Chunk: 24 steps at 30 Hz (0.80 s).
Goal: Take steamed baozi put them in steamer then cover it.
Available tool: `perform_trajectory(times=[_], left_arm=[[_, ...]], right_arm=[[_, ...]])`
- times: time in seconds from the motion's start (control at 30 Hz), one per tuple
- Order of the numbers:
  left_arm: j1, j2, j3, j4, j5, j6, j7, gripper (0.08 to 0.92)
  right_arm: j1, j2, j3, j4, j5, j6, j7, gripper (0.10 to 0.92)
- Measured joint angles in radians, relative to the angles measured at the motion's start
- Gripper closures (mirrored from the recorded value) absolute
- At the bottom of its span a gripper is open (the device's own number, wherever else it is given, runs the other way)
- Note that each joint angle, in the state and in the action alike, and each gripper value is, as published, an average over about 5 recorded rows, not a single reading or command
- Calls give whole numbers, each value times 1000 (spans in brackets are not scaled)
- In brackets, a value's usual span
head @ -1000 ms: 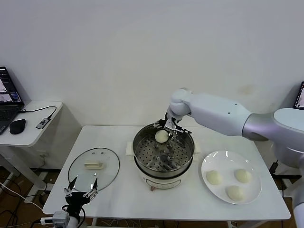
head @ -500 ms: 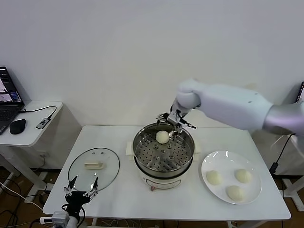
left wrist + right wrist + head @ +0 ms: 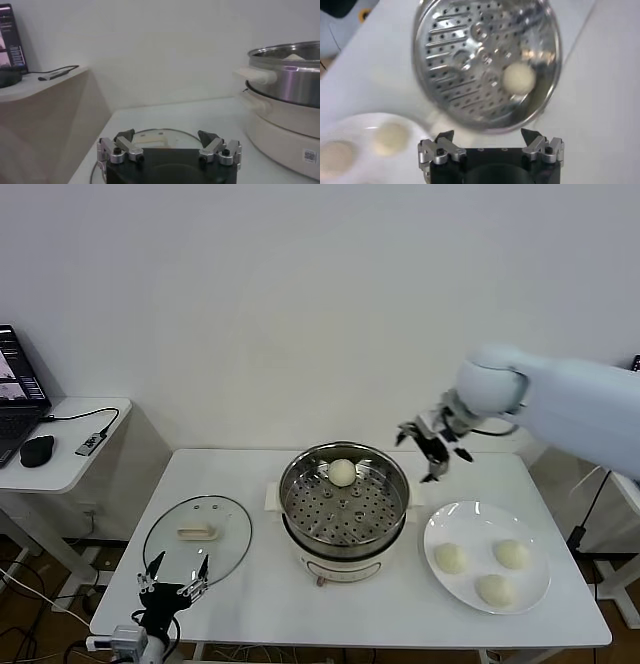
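One cream-white baozi (image 3: 342,472) (image 3: 519,79) lies on the perforated tray at the back of the shiny steamer (image 3: 344,509) (image 3: 485,60) (image 3: 287,75). Three more baozi (image 3: 451,558) (image 3: 511,554) (image 3: 494,589) rest on the white plate (image 3: 487,569) to its right. My right gripper (image 3: 432,446) (image 3: 488,135) hovers open and empty above the table between the steamer's right rim and the plate. The glass cover (image 3: 197,538) (image 3: 150,140) with its cream handle lies flat on the table at the left. My left gripper (image 3: 172,576) (image 3: 166,135) stands open just in front of the cover.
A side table (image 3: 60,439) with a laptop (image 3: 15,389), a mouse (image 3: 37,450) and a cable stands far left. The white wall runs close behind the table's back edge.
My right gripper has left the baozi in the steamer, risen out of the pot and swung right toward the plate. The left arm has not moved.
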Motion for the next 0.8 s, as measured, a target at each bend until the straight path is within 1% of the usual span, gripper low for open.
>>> perform_trajectory(times=[0.2,0.37,0.57,0.8], left_arm=[[-8,3,2,3,0,3,0,177],[-7,-5,5,6,2,3,0,177],[0,-11,3,5,6,3,0,177],[8,-14,-3,-1,10,3,0,177]], right_arm=[[-46,-129,2,52,-34,-55,8,203],[-113,-197,19,70,-74,-73,15,203],[-223,-229,53,71,-118,-78,36,203],[-389,-216,149,36,-159,-72,65,203]])
